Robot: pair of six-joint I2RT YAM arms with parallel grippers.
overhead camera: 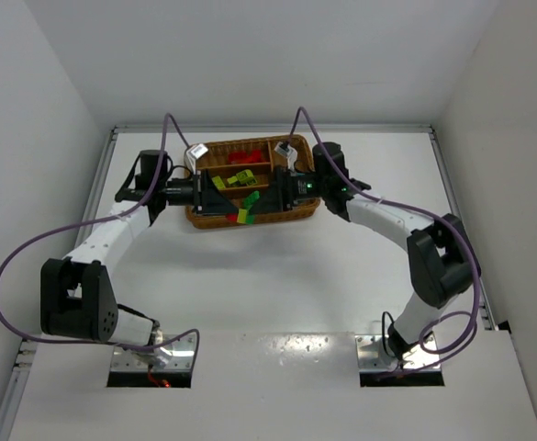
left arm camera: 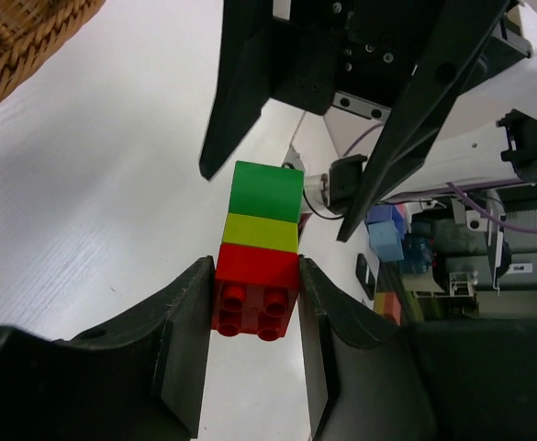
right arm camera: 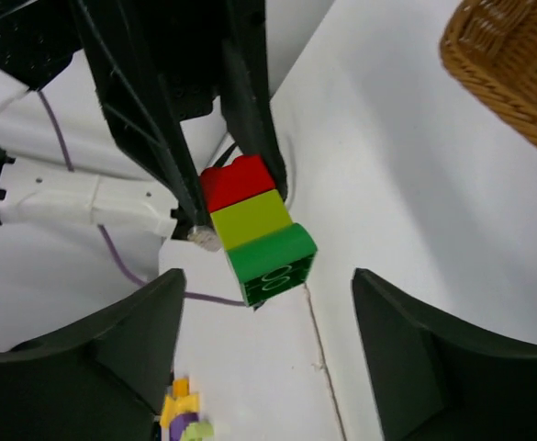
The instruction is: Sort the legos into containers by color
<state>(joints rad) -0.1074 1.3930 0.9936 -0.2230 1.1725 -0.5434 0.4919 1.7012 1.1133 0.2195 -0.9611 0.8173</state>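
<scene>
Red brick at the bottom of a three-brick stack (left arm camera: 261, 243) (red, yellow-green, green) is pinched tight between the left gripper (left arm camera: 256, 299) fingers. From the top view it's held right by the near edge of the wicker tray (overhead camera: 297, 216). Facing it, the right gripper (right arm camera: 266, 303) has its jaws spread wide, not touching the green end. Inside the tray, red legos (overhead camera: 243, 156) sit in the far slot and yellow-green legos (overhead camera: 240, 177) in the middle one.
</scene>
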